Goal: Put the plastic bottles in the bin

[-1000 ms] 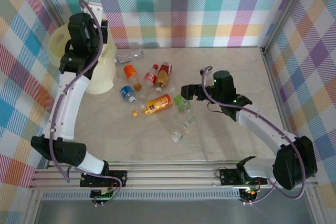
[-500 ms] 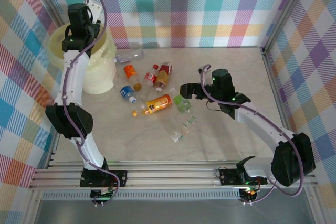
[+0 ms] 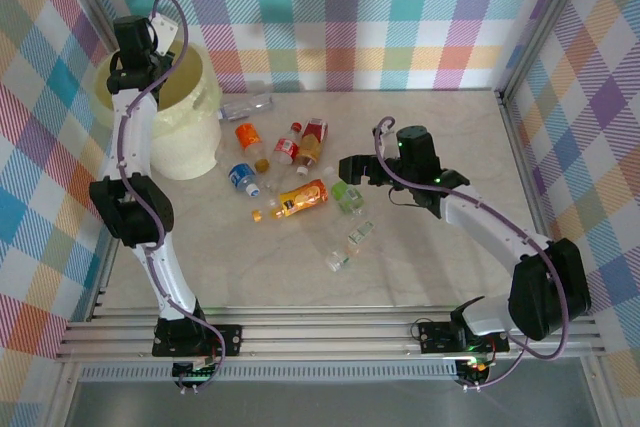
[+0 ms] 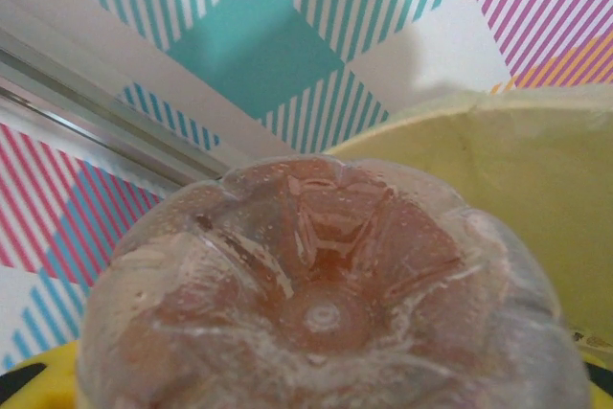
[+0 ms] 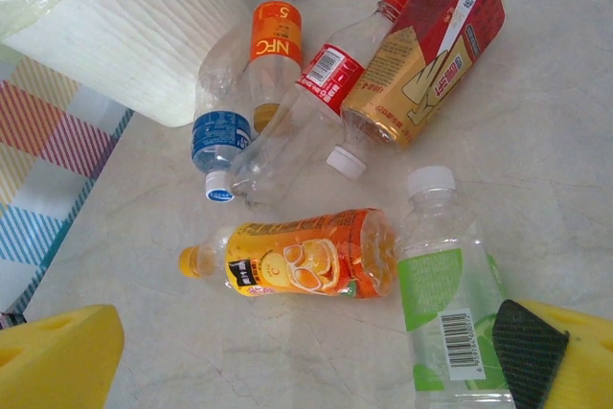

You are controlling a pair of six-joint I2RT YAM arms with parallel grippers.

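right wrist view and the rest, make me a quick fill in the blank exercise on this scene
1. The bottle with the green label has a ___ cap.
2. The right gripper hovers above the table with its jaws ___.
3. The left gripper grips a clear bottle, its jaws ___.
4. The bin stands at the table's far ___ corner.
Missing words: white; open; half open; left
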